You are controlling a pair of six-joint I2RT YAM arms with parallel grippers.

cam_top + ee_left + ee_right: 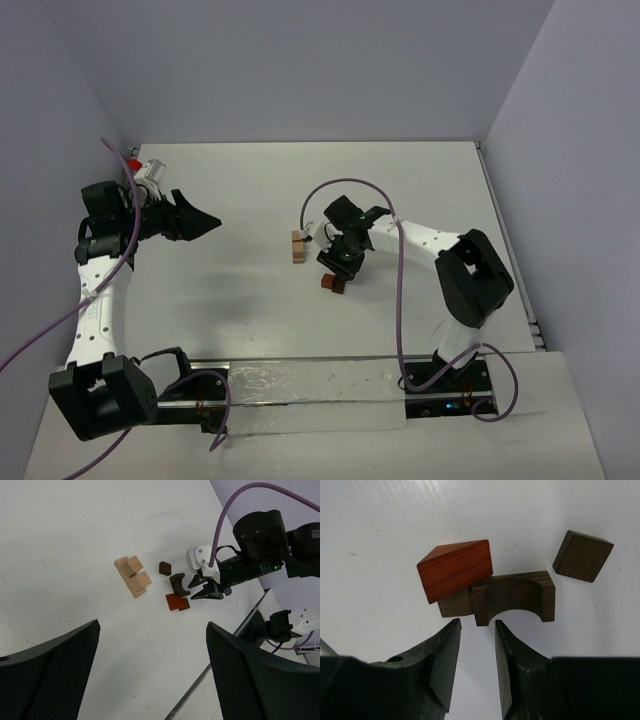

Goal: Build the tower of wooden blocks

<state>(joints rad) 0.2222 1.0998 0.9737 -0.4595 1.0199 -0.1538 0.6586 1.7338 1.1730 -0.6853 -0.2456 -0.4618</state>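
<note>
A small stack of light tan blocks (297, 247) stands near the table's middle; it also shows in the left wrist view (132, 575). Just right of it lie loose dark blocks: a reddish-brown wedge (455, 570) beside a small dark block (454, 606), a dark arch block (515, 597) and a dark square block (582, 555). My right gripper (477, 622) is open a little and empty, its tips just short of the arch block; from above it (336, 266) hangs over these blocks. My left gripper (205, 222) is wide open and empty, raised well left of the blocks.
A metal rail (300, 380) runs along the near edge between the arm bases. Grey walls close the table at the back and both sides. A purple cable (400, 300) loops off the right arm.
</note>
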